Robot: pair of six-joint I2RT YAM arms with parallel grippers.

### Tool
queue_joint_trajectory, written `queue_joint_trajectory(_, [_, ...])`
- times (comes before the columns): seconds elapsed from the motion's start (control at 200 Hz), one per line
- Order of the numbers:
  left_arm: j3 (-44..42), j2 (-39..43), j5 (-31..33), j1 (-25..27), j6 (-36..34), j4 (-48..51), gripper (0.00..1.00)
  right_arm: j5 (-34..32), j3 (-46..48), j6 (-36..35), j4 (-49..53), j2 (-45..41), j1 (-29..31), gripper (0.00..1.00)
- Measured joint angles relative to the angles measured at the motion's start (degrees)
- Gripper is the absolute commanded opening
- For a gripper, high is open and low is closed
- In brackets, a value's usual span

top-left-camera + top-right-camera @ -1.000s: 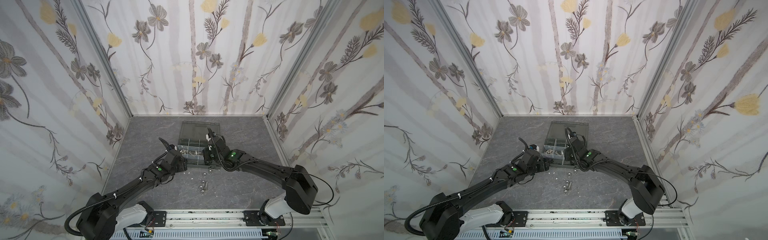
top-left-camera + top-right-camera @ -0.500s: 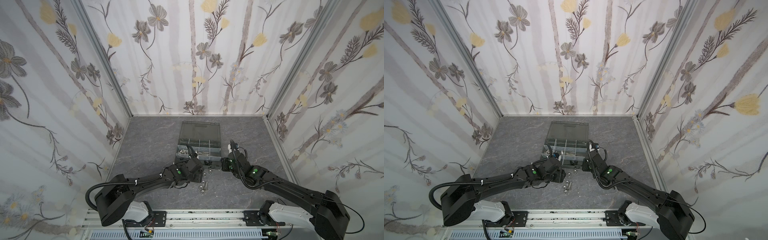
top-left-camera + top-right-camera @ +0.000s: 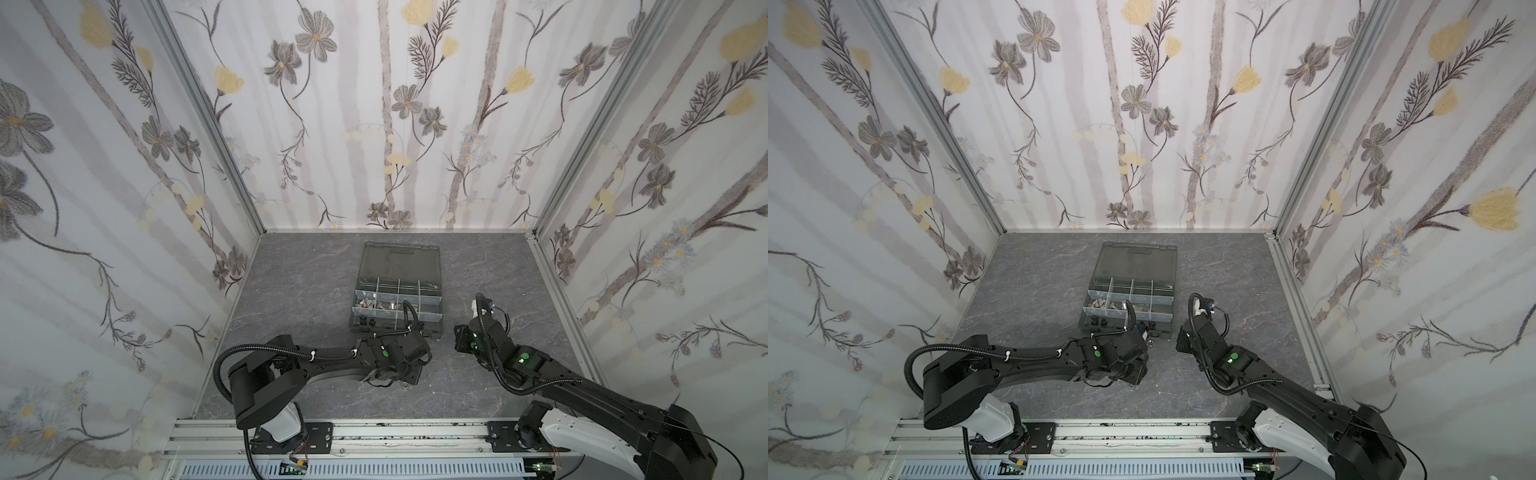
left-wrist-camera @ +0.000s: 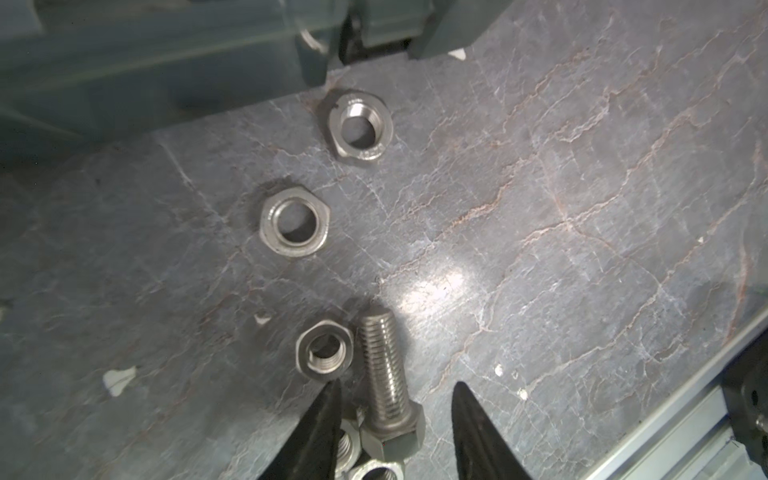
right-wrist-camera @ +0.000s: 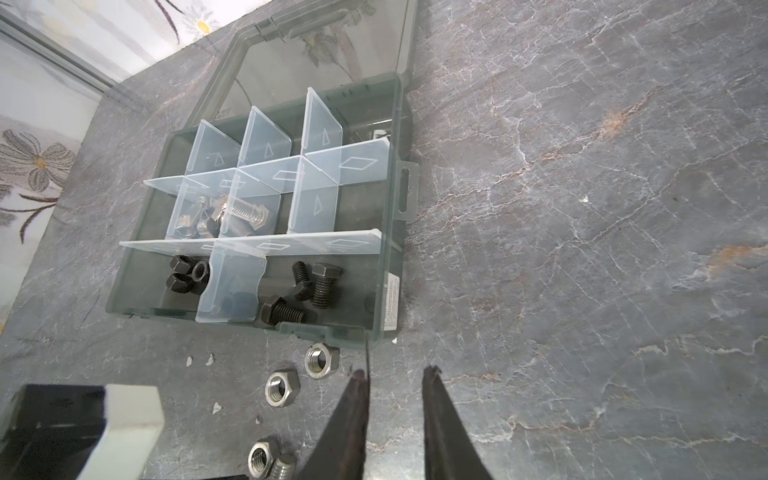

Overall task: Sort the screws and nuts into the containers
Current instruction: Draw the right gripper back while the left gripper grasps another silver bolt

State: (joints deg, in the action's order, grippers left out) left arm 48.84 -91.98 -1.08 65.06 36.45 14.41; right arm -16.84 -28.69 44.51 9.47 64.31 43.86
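In the left wrist view a silver screw [image 4: 384,374] lies on the grey table, and my left gripper [image 4: 397,383] stands open astride it, one finger a short way off on either side. Three silver nuts [image 4: 325,351] [image 4: 294,222] [image 4: 360,124] lie in a row beyond it, and more nuts [image 4: 374,469] crowd the screw's head. My right gripper [image 5: 395,372] is open and empty just in front of the containers, the compartments of the organiser case [image 5: 386,249]. Black screws [image 5: 324,282], black nuts [image 5: 187,274] and silver screws [image 5: 245,214] lie in separate compartments.
The case [image 3: 397,291] stands mid-table with its clear lid [image 3: 401,262] laid open towards the back wall. Loose silver nuts [image 5: 282,388] lie before its front wall. The left arm's wrist [image 5: 83,428] is close beside my right gripper. Flowered walls enclose the table.
The left arm has come away from the case to the loose pile nearer the front, and its jaws have narrowed around the silver screw. The right arm has drawn back from the case to the right.
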Motion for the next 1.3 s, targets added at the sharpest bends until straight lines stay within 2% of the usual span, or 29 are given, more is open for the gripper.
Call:
queue_joint_trajectory(0.515, [4.0,-5.9,0.9,0.1,-0.1,2.2,0.33,0.0,0.9,0.0,0.1,-0.1,-0.4,0.25])
queue_joint_trajectory(0.924, [7.6,-8.9,4.0,0.6,-2.2,4.9,0.17,0.2,2.3,0.0,0.1,-1.4,-1.2,0.25])
queue_joint_trajectory(1.299, [12.5,-8.6,3.2,-0.4,-5.2,8.5,0.15,0.2,3.0,0.0,0.1,-3.9,-2.1,0.25])
